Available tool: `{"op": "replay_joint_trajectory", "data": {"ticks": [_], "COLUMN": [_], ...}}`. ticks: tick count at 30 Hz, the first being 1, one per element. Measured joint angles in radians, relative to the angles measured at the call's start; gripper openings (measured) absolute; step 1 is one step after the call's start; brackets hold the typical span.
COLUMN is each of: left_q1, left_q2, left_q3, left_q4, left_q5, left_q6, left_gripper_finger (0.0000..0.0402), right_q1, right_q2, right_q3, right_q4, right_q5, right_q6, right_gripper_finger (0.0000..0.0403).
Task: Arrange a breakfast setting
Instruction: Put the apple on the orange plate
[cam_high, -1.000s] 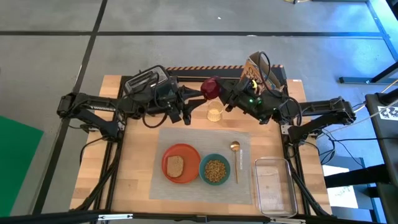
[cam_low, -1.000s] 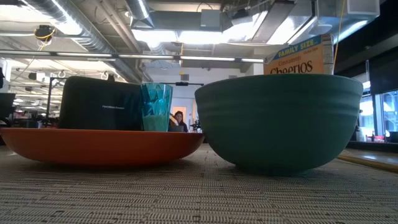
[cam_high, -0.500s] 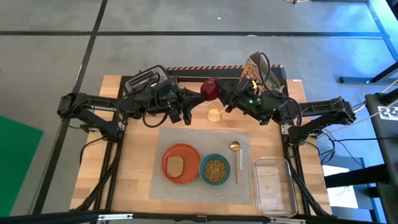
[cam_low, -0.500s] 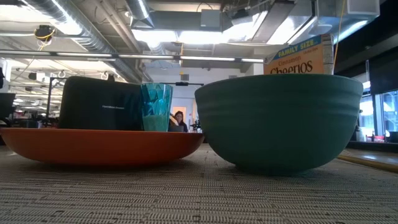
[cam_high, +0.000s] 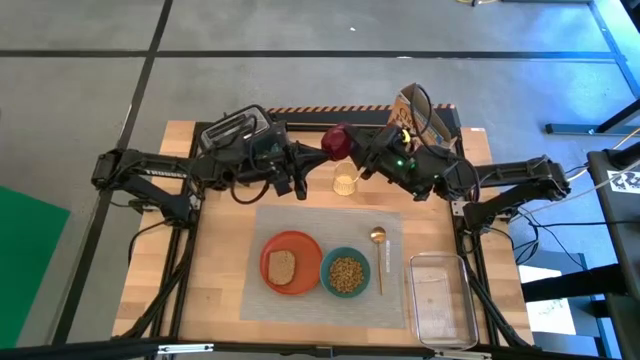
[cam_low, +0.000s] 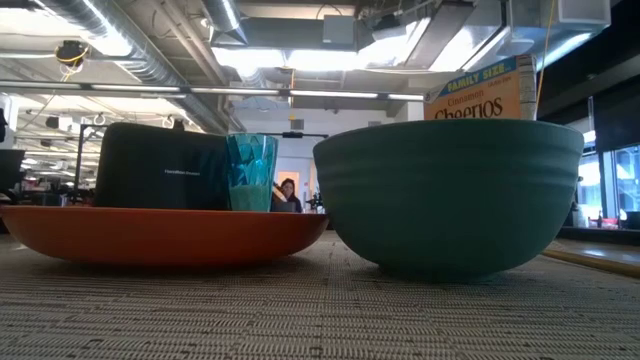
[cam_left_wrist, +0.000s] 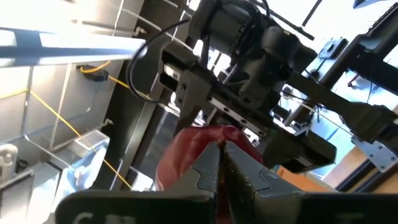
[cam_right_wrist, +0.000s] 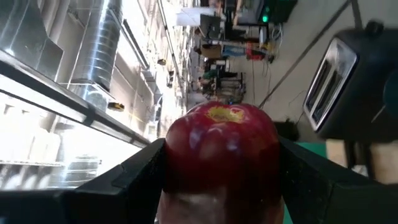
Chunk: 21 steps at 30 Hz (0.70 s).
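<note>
My right gripper (cam_high: 350, 148) is shut on a dark red apple (cam_high: 337, 142), held in the air over the table's far middle. My left gripper (cam_high: 312, 157) is shut, and its fingertips (cam_left_wrist: 217, 149) stand right at the apple (cam_left_wrist: 193, 155) on the side away from the right gripper. A grey placemat (cam_high: 300, 225) carries an orange plate (cam_high: 300, 248) with a toast slice (cam_high: 283, 266), a teal bowl (cam_high: 346, 256) of cereal and a gold spoon (cam_high: 378, 255). A translucent cup (cam_high: 345, 183) stands upright just beyond the mat; it is hidden behind the bowl in the low view (cam_low: 250, 172). My right gripper pinches the apple's two opposite sides (cam_right_wrist: 171, 168) between its two fingers, coming about level from the table's right. The apple is lifted clear, its stem hollow (cam_right_wrist: 224, 113) facing away from the gripper. My left gripper's shut fingertips stand against the apple; I cannot tell whether they touch it.
A black toaster (cam_high: 237, 130) stands at the far left and a cereal box (cam_high: 415, 110) at the far right. A clear plastic tub (cam_high: 440, 300) lies at the near right. Bare wood shows left of the mat.
My right gripper has held nearly still with the apple. The apple stays lifted clear.
</note>
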Motion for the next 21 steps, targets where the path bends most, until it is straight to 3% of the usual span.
{"op": "replay_joint_trajectory", "data": {"ticks": [5,12,21], "left_q1": [-0.017,-0.046,-0.094], "left_q2": [0.001,-0.006,-0.038], "left_q3": [0.000,0.000,-0.001], "left_q4": [-0.009,-0.003,-0.010], "left_q5": [-0.044,-0.160,-0.249], "left_q6": [-0.043,-0.131,-0.132], "left_gripper_finger": [0.0008,0.0008,0.0007], "right_q1": [0.000,0.000,0.001], "right_q2": [-0.006,-0.025,-0.071], "right_q3": [0.000,-0.002,-0.002], "right_q4": [0.005,-0.013,0.006], "right_q5": [0.003,0.008,-0.007], "right_q6": [-0.154,-0.324,-0.366], "right_gripper_finger": [0.0259,0.0313,0.0366]}}
